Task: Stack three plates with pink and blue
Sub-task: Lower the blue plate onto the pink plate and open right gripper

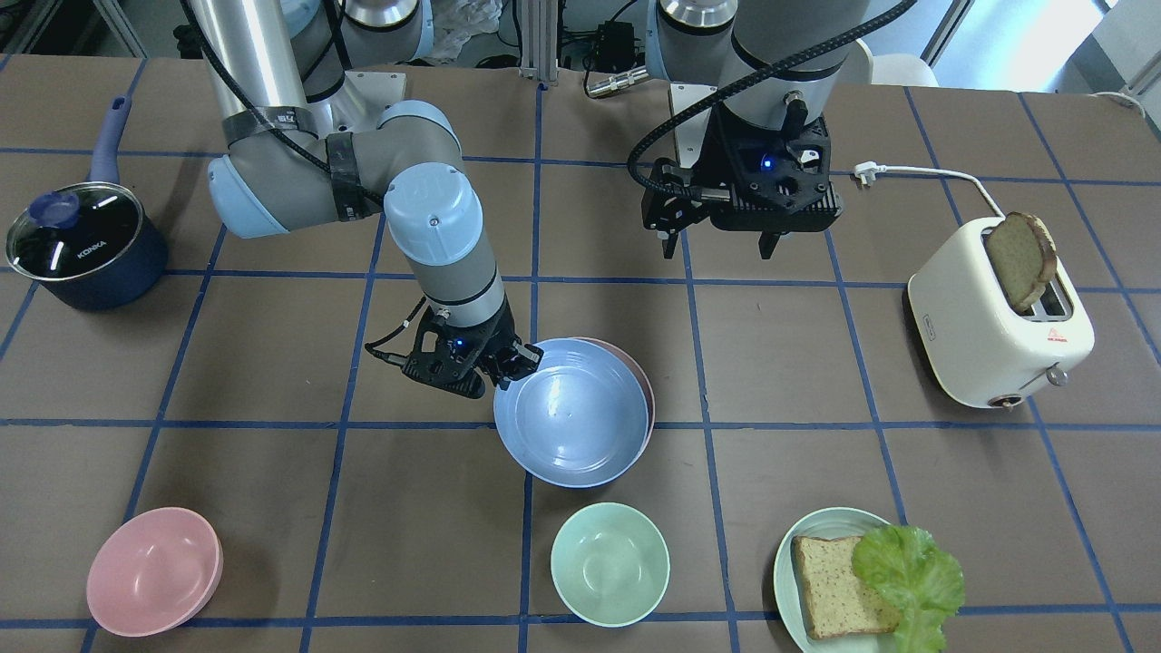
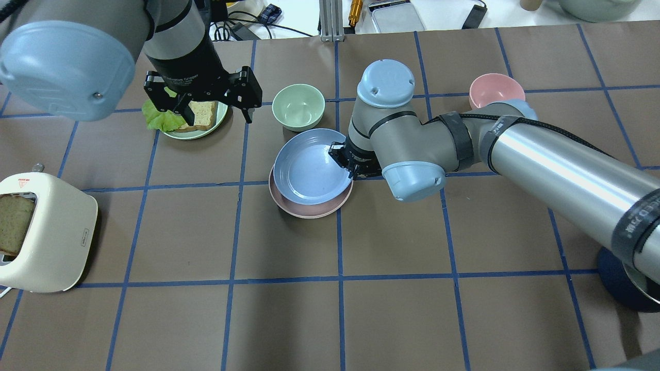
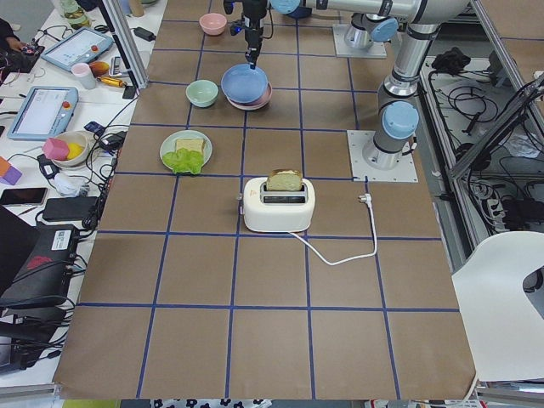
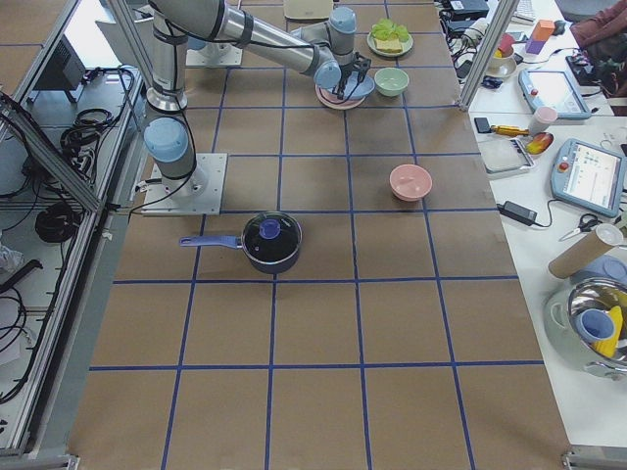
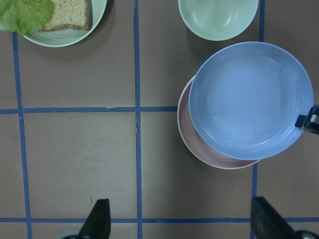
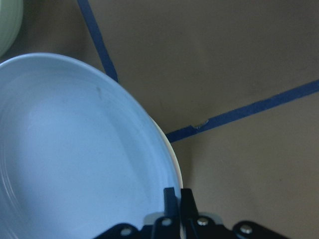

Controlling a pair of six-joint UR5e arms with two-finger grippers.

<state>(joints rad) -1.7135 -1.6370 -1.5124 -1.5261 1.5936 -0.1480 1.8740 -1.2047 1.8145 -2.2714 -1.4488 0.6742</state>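
My right gripper (image 1: 517, 363) is shut on the rim of the light blue plate (image 1: 571, 413). It holds the plate over the pale pink plate (image 1: 646, 381), offset toward the mint bowl, so part of the pink rim shows. I cannot tell whether the two plates touch. The pair also shows in the overhead view: blue plate (image 2: 309, 167), pink plate (image 2: 309, 210), right gripper (image 2: 346, 162). The right wrist view shows the closed fingers (image 6: 172, 196) on the blue rim (image 6: 75, 149). The cream-white plate is not plainly visible. My left gripper (image 1: 721, 245) is open and empty, hovering above the table.
A mint bowl (image 1: 609, 562) stands close beside the plates. A pink bowl (image 1: 154, 570), a pale green plate (image 1: 798, 544) with bread and lettuce, a cream toaster (image 1: 998, 336) with a slice in it, and a dark lidded pot (image 1: 82, 240) are on the table.
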